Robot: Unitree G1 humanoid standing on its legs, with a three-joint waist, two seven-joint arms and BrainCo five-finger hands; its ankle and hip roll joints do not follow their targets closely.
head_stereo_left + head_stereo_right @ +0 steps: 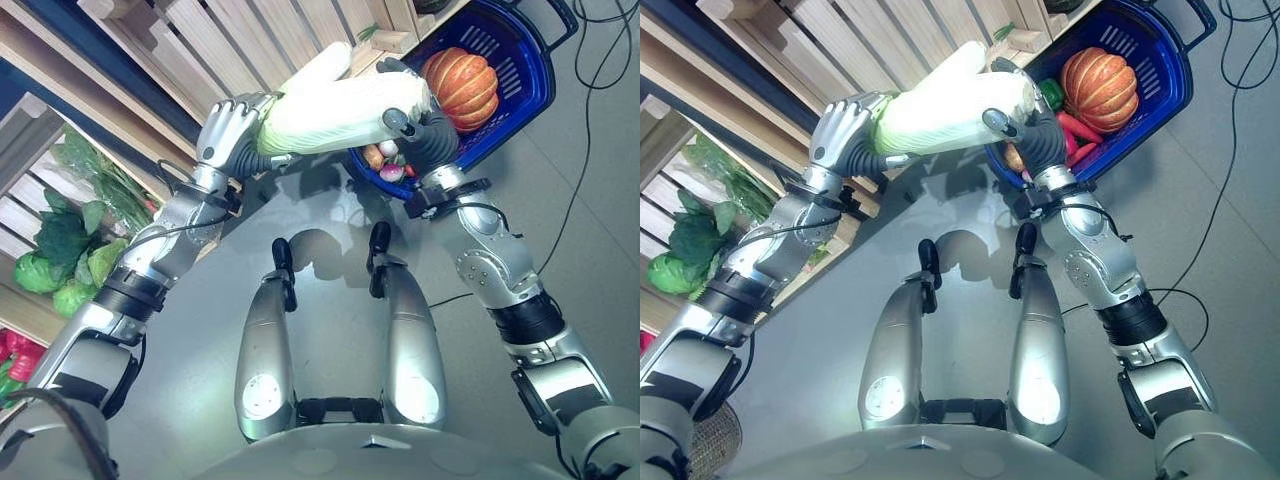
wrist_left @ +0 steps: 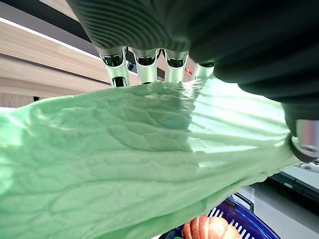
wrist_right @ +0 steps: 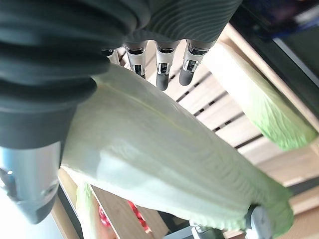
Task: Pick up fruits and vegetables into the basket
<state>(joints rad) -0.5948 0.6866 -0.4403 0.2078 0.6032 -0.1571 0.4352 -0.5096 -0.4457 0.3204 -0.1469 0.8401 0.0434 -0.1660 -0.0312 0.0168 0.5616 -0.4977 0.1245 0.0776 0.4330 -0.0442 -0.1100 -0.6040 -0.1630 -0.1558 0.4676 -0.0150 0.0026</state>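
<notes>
From my remote station I saw the left hand holding one long napa cabbage (image 1: 335, 110) in the air, lying nearly level between the two hands. The left hand (image 1: 228, 128) gripped the leafy green end, with its fingers (image 2: 144, 67) curled over the top of the leaves and its thumb pressing from the other side. The right hand (image 1: 415, 120) was open around the pale, thicker end, fingers on one side and thumb on the other, as its own wrist view showed.

The cabbage was just beside the blue basket (image 1: 525, 95), and its right end hung over the near rim of it. Inside the basket there was an orange pumpkin (image 1: 461, 86), and some red vegetables (image 1: 1077, 135) lay under it; I think they were peppers or carrots, but the hand hid part of them. A few small round things (image 1: 385, 160) were also at the near corner of the basket.

At the robot's left stood a wooden shelf (image 1: 30, 215) with green leafy vegetables (image 1: 62, 245), well apart from the basket. A second pale cabbage (image 3: 264, 104) rested on wooden slats behind the held one.
</notes>
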